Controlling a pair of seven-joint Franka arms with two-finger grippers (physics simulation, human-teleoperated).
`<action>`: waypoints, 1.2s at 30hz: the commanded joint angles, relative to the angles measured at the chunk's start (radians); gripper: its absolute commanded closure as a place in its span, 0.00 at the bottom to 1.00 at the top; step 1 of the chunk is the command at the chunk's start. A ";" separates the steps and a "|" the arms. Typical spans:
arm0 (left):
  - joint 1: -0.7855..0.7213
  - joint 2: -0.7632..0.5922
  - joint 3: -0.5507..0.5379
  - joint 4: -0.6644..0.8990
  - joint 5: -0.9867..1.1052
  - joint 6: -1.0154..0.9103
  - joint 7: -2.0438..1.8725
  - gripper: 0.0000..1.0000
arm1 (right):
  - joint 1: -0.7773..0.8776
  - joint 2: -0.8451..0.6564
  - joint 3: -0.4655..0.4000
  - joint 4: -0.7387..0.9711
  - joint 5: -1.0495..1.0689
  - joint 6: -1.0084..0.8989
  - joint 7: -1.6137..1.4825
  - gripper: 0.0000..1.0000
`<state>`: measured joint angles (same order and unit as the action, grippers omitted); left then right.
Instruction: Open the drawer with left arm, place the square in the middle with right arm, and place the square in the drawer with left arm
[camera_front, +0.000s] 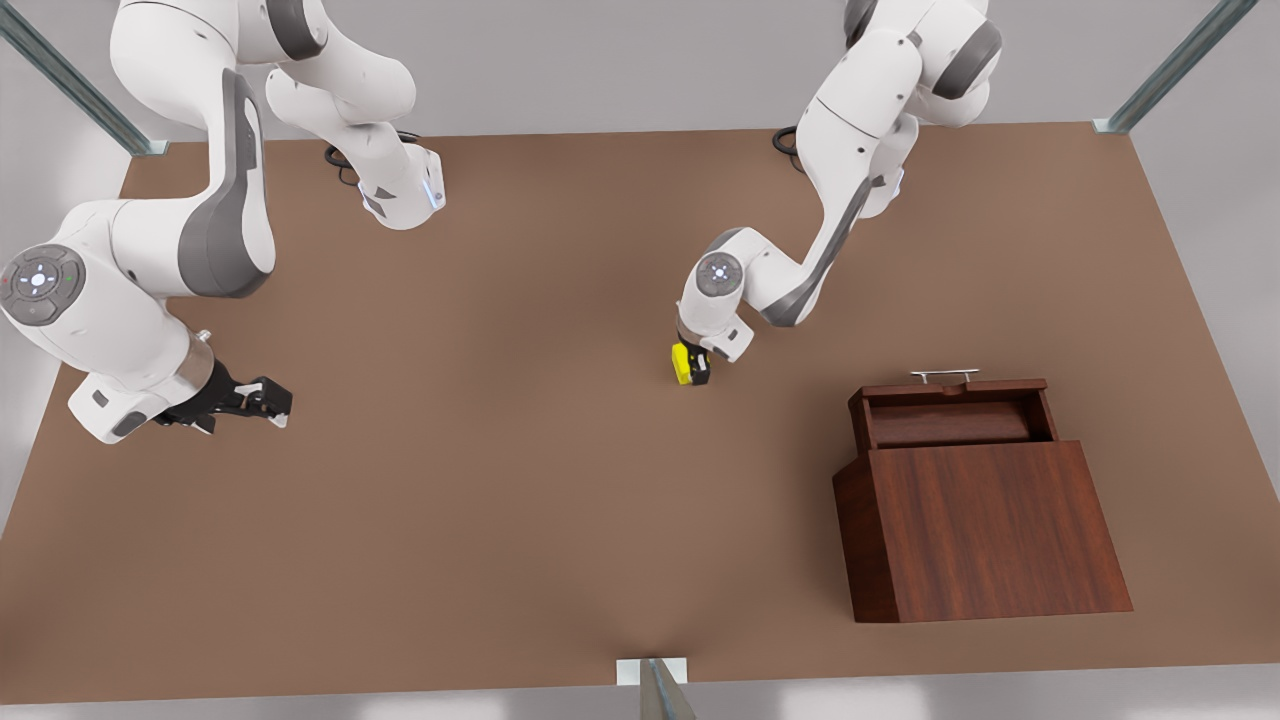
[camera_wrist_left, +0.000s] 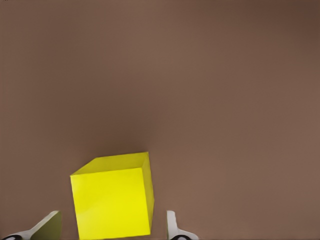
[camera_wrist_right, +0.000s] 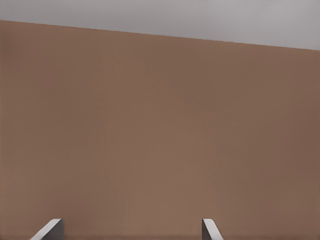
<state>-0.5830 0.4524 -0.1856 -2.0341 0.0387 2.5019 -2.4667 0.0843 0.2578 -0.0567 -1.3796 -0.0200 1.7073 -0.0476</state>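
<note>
The square (camera_front: 684, 362) is a small yellow cube on the brown tabletop, near the middle (camera_front: 600, 400). My left gripper (camera_front: 697, 368), on the arm at the front view's right, is lowered over it. In the left wrist view the square (camera_wrist_left: 112, 200) sits between the two fingertips (camera_wrist_left: 172, 227), with a small gap on each side, so my left gripper (camera_wrist_left: 110, 229) is open around it. The drawer (camera_front: 950, 418) is pulled out of the wooden cabinet (camera_front: 985, 530), silver handle (camera_front: 943, 375) facing the arms. My right gripper (camera_front: 262, 400) (camera_wrist_right: 130, 234) waits open and holds nothing at the front view's left.
The cabinet stands on the table at the front view's right, near the front edge. Metal frame posts (camera_front: 655, 690) rise at the table's corners and at the middle of the front edge. Bare tabletop (camera_front: 450, 520) lies between the two arms.
</note>
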 joint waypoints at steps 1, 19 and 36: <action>0.000 0.000 0.000 0.000 -0.002 0.000 0.000 0.00 | 0.000 0.000 0.000 0.001 0.000 0.000 0.000 0.00; -0.009 0.091 0.000 0.000 0.000 0.086 0.000 0.00 | 0.000 0.000 0.000 -0.001 0.000 0.006 0.000 0.00; -0.008 0.075 0.017 -0.002 0.000 0.083 0.000 0.36 | 0.002 0.000 0.000 0.001 0.000 0.009 0.000 0.00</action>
<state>-0.5905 0.5277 -0.1688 -2.0356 0.0266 2.5849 -2.4655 0.0859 0.2578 -0.0567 -1.3791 -0.0199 1.7165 -0.0476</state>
